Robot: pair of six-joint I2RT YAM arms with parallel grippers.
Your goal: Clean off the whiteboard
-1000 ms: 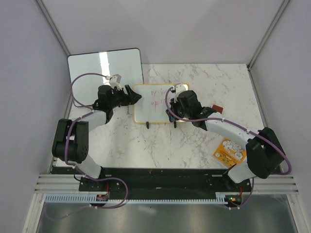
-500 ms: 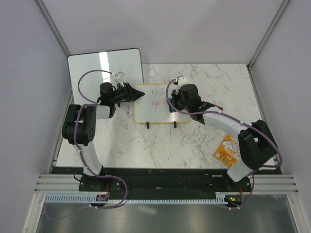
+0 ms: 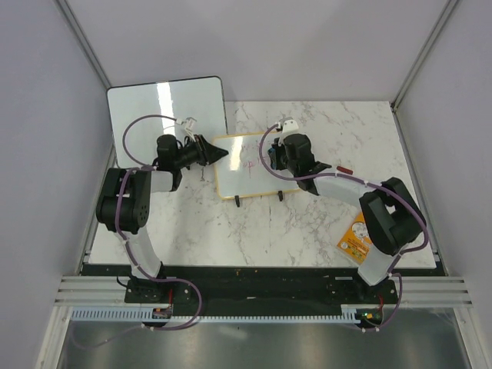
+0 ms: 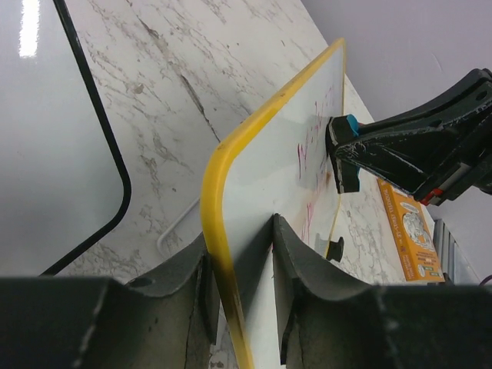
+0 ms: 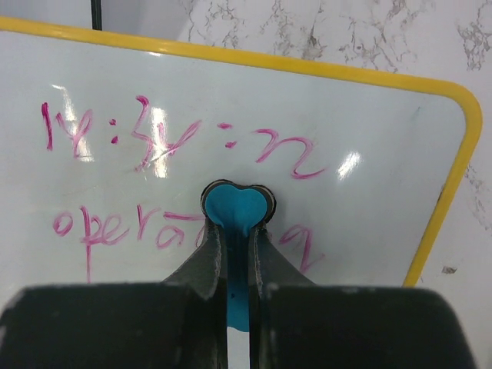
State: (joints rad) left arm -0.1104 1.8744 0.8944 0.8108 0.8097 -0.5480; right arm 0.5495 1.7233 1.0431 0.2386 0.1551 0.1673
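The whiteboard (image 3: 246,165) has a yellow frame, black feet and pink-red handwriting. It is tilted up off the marble table. My left gripper (image 3: 219,153) is shut on the board's left edge (image 4: 219,231), one finger on each face. My right gripper (image 3: 274,157) is shut on a blue heart-shaped eraser (image 5: 237,211), which presses flat against the board face (image 5: 369,108) over the lower line of writing. The eraser also shows in the left wrist view (image 4: 344,150), against the board.
A larger blank glossy board (image 3: 165,104) with a thin black edge lies at the back left, just beyond the left gripper. An orange card (image 3: 360,240) lies at the right front. A small red object (image 3: 344,170) sits beside the right arm.
The whiteboard has been gripped by the left gripper. The right gripper has moved with the eraser across the board's face.
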